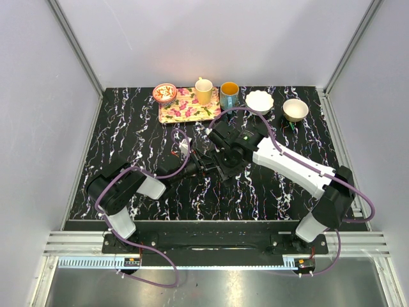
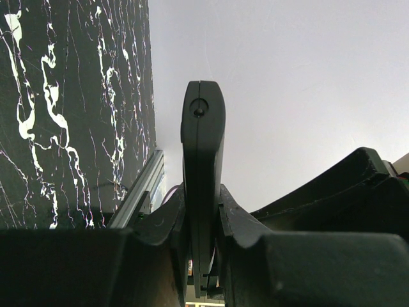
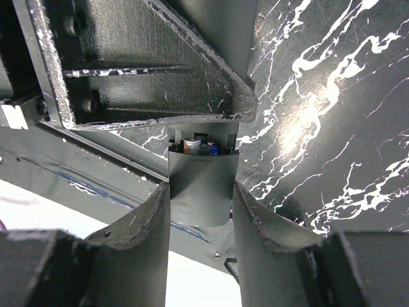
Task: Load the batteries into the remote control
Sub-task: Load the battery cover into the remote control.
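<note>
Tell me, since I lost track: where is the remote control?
Over the middle of the table, the remote control sits edge-on in the left gripper, with the right gripper clamped around its battery end.

We see the left gripper (image 2: 203, 220) clamped on the remote control (image 2: 202, 153), held edge-on between its jaws (a small round dimple near the tip), with the marbled table (image 2: 70, 128) at left.

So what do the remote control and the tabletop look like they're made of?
The remote control looks like black moulded plastic with a satin finish; a seam runs down its edge. The tabletop: glossy black with white marble veining, glare showing on it; stone or printed laminate, cannot tell.
</note>
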Available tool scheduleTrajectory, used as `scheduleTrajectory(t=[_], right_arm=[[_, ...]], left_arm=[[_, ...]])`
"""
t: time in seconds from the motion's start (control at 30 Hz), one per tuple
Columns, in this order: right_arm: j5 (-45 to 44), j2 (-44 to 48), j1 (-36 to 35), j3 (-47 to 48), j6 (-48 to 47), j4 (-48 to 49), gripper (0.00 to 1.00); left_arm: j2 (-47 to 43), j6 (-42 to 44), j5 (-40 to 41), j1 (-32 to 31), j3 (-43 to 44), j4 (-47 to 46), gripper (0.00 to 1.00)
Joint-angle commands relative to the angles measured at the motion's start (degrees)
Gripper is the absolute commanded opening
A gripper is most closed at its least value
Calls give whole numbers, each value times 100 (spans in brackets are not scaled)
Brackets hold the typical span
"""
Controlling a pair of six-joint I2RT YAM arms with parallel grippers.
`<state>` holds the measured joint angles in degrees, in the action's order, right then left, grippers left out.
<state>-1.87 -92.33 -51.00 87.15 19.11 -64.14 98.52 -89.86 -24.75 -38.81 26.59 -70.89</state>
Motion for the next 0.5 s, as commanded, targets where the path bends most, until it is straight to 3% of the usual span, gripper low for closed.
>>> scheduleTrajectory(t=[0.0,0.47], right_arm=[[29,5,29,-58,-31,94,21],[108,-65,29,-58,4,209,23]], left_arm=[[-202,-31,-21,-30,75,-2166,0],[-263,-22,-3,-74,110,-2139,0]])
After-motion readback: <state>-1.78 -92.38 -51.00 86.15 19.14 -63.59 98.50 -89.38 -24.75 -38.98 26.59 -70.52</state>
